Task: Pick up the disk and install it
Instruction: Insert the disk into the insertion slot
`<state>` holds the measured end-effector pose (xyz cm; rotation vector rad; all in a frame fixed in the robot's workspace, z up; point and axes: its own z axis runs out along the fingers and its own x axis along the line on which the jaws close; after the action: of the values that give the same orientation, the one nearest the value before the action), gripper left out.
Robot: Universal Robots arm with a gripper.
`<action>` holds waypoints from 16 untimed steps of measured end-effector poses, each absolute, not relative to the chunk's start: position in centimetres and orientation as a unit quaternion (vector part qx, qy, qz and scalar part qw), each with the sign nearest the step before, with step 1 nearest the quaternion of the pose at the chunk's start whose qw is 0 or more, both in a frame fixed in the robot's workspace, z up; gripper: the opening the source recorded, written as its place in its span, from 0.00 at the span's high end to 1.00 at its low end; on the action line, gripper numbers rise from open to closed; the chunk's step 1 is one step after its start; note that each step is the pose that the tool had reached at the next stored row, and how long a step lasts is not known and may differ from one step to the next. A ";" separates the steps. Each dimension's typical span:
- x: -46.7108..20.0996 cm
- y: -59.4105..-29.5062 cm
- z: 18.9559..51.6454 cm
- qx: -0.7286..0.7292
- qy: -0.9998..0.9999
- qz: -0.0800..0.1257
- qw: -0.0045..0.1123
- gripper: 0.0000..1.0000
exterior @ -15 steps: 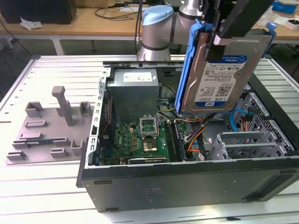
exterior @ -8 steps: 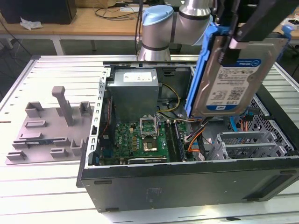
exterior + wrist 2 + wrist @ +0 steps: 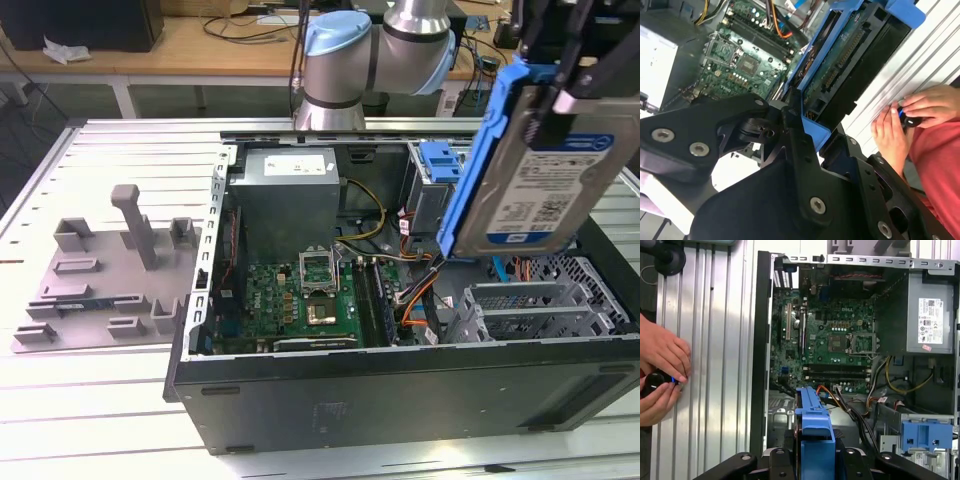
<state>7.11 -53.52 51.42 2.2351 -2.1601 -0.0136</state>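
Holding disk (image 3: 545, 190) clamped in tool (image 3: 558, 100) above computer case (image 3: 400, 400); install pending, likely needs aligning with drive cage (image 3: 540, 310).

Ribbed metal worktable (image 3: 100, 440); behind it, a wooden desk (image 3: 190, 48) with loose cables (image 3: 235, 25).

No print could be made out word for word. The disk (image 3: 545, 190), at the upper right of the exterior view, carried a white-and-blue disk label (image 3: 540, 205) with lines of small print and barcode-like blocks. The power supply (image 3: 290, 205), at the upper centre of that view, bore a white supply label (image 3: 290, 163) on its top. In the first wrist view the supply's white label held small print, with a red sticker (image 3: 926, 346) just below it. The board (image 3: 830, 340) showed white markings, unreadable.
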 end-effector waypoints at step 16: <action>9.0 -54.2 51.3 0.719 -0.695 -0.011 0.009 0.63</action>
<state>8.97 -54.21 51.32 2.2457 -2.1699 -0.0350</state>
